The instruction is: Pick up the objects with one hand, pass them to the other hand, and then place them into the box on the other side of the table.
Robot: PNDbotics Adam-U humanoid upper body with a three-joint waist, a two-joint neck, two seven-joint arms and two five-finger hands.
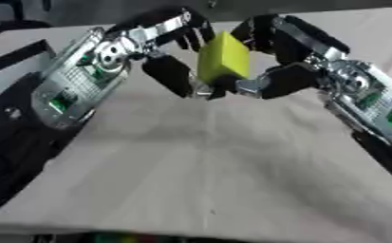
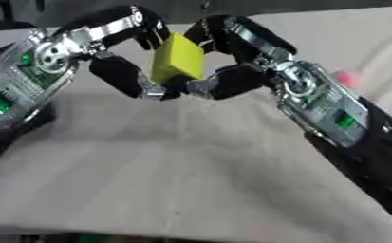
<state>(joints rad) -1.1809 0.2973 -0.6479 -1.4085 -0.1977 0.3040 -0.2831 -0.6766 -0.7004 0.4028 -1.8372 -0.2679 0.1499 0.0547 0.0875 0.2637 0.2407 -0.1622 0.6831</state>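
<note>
While both hands met above the far middle of the table, a plain yellow-green block [image 1: 224, 56] with flat faces and squared edges hung tilted between them, held clear of the pale cloth-covered table [image 1: 207, 180]. The left hand [image 1: 162, 45] curled its black fingers over the block's top and its thumb under the lower left edge, and the right hand [image 1: 286, 52] pinched it from the other side, fingers above and thumb below. No writing showed on the block; a small pink shape [image 2: 345, 78] lay beyond the right wrist.
</note>
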